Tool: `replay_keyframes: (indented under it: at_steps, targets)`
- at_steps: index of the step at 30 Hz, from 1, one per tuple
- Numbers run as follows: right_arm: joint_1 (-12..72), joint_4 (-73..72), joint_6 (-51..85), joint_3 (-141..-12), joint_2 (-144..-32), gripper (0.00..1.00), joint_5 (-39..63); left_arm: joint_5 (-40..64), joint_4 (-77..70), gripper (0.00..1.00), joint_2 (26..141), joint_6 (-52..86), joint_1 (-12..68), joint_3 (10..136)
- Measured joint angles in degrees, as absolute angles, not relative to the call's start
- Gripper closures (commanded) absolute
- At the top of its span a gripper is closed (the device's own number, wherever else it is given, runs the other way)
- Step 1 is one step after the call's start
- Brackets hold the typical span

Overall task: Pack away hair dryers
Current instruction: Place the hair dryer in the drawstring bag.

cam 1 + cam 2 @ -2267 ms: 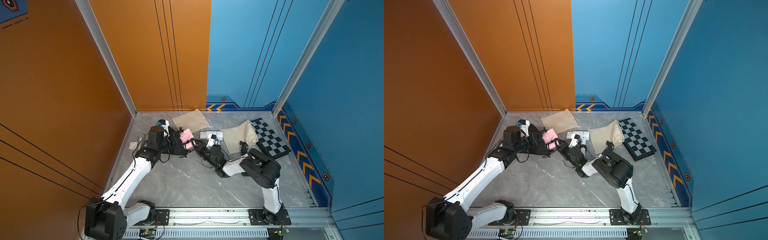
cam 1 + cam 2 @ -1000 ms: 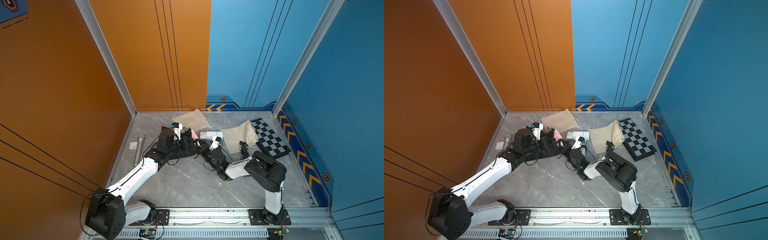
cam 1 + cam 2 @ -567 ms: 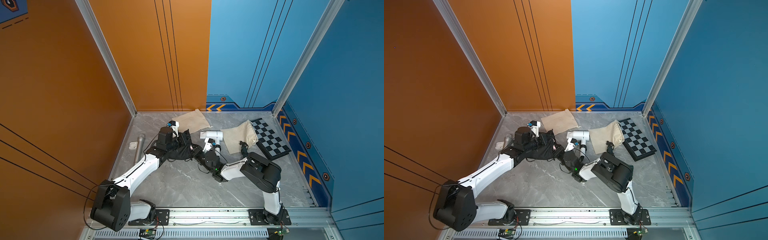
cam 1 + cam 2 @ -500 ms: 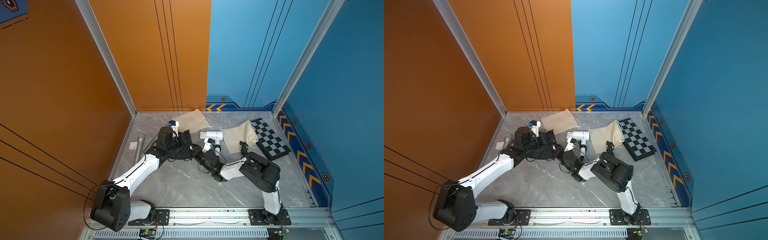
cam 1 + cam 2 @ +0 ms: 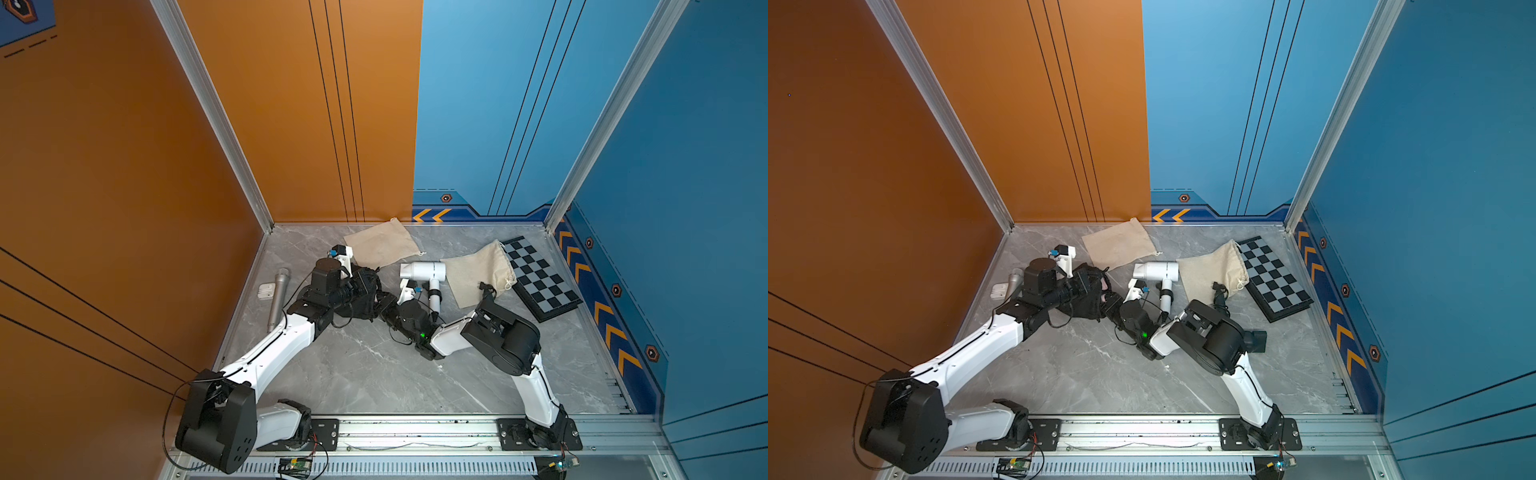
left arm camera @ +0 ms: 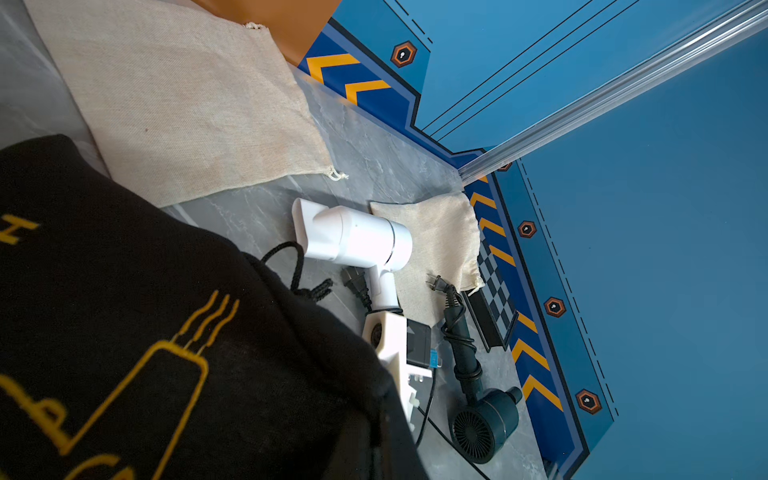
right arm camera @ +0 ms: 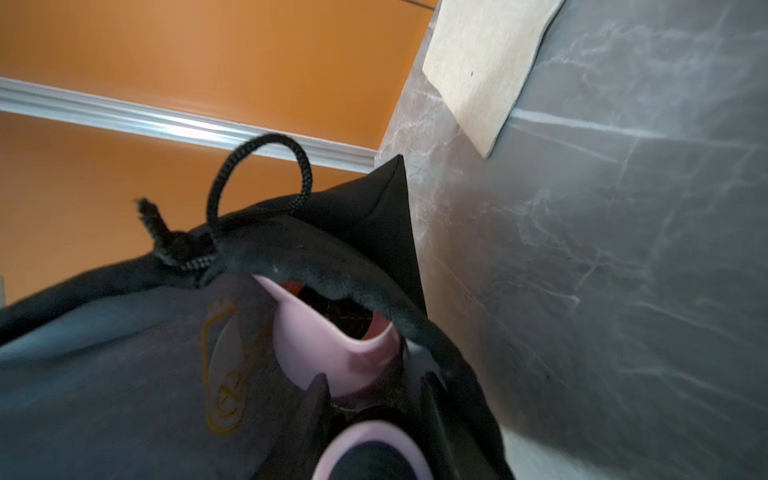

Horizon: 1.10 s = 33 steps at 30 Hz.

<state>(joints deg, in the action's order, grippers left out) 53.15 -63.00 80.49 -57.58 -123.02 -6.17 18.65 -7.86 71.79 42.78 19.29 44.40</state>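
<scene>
My left gripper (image 5: 365, 287) is shut on a black drawstring pouch (image 5: 368, 297) held just above the floor; the cloth (image 6: 124, 332) hides its jaws. A pink hair dryer (image 7: 328, 353) sits in the pouch mouth and barely shows from above. My right gripper (image 7: 374, 395) reaches into that mouth. Its fingers (image 7: 316, 399) stand apart on either side of the pink handle, with a dark gap at each side. A white hair dryer (image 5: 422, 271) lies on the floor just behind. A dark teal hair dryer (image 6: 484, 424) lies beside my right arm.
Two beige pouches lie flat, one at the back (image 5: 380, 243) and one right of the white dryer (image 5: 478, 274). A checkerboard (image 5: 540, 282) lies by the right wall. A silver rod (image 5: 277, 297) and a small white case (image 5: 265, 290) lie by the left wall.
A second ago a bit of pink showed between the grippers from above. The black pouch now covers most of it. Both grippers have shifted slightly left with the pouch.
</scene>
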Motion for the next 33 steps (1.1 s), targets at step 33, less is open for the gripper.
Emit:
replay_keyframes:
  at_steps: [33]
  targets:
    - [51.29, -16.45, 43.79, -55.40, -94.70, 0.29, 1.78, 22.83, -1.45, 1.00, 68.36, 41.45, 10.39, 42.76]
